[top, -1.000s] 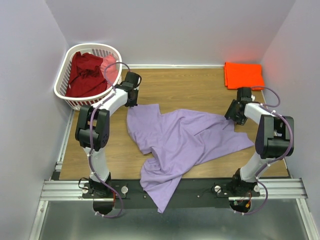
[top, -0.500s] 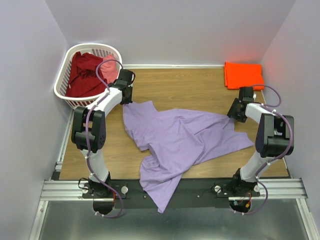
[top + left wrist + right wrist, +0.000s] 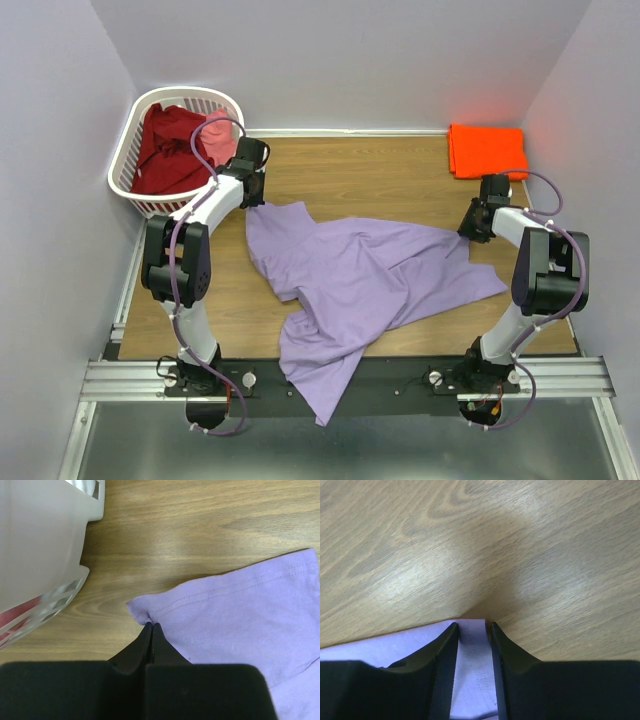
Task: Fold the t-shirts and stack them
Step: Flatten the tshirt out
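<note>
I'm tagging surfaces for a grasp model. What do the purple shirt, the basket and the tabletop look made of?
Purple shirt: soft matte knit cloth; stitched hem, limp folds. Basket: white, faintly glossy moulded plastic with slots. Tabletop: wood or wood-look laminate, smooth, light sheen; grain shows, but which one stays open.

in the left wrist view the basket (image 3: 40, 540) is blurred and cut off at the left, the purple shirt (image 3: 240, 620) at the right. from above, the pink shirt (image 3: 215, 142) is partly hidden by the left arm (image 3: 215, 200). the purple corner is partly covered by the right gripper (image 3: 472, 627).
</note>
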Robot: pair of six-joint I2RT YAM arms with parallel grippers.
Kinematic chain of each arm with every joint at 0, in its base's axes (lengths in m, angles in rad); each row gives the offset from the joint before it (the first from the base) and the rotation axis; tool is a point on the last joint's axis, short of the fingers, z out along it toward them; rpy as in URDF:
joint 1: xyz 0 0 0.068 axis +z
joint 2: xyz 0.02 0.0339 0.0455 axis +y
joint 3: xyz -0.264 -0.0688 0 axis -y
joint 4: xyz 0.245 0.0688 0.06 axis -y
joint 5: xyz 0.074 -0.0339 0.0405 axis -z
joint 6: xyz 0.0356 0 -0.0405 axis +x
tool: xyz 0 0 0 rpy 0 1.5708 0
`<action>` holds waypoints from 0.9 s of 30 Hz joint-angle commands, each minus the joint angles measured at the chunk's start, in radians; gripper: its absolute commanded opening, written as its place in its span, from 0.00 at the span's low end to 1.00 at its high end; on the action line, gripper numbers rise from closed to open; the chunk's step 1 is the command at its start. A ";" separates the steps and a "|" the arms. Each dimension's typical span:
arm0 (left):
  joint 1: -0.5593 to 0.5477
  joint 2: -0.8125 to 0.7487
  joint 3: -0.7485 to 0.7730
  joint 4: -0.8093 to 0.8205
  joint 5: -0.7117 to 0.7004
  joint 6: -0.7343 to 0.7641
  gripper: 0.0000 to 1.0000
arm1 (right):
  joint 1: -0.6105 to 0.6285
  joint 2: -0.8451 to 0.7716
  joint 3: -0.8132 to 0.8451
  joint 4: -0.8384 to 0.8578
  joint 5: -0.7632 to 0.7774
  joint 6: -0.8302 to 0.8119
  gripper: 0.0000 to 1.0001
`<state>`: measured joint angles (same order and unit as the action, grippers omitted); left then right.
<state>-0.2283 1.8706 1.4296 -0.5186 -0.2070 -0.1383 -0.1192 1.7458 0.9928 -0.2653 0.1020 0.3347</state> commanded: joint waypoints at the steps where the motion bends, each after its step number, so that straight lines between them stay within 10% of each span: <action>1: 0.006 -0.047 -0.005 0.005 0.021 0.014 0.00 | 0.016 0.069 -0.072 -0.150 -0.091 0.027 0.37; 6: 0.006 -0.054 -0.003 0.005 0.021 0.016 0.00 | 0.030 0.069 -0.068 -0.186 -0.078 0.024 0.35; 13: 0.006 -0.067 -0.008 0.014 0.029 0.020 0.00 | 0.033 0.112 -0.042 -0.190 -0.061 0.058 0.01; 27: 0.017 -0.297 0.313 0.054 0.074 0.003 0.00 | 0.029 -0.265 0.486 -0.209 0.060 0.070 0.00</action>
<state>-0.2180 1.6894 1.5898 -0.5156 -0.1276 -0.1310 -0.0879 1.6459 1.3388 -0.4770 0.0841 0.4110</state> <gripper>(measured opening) 0.007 0.012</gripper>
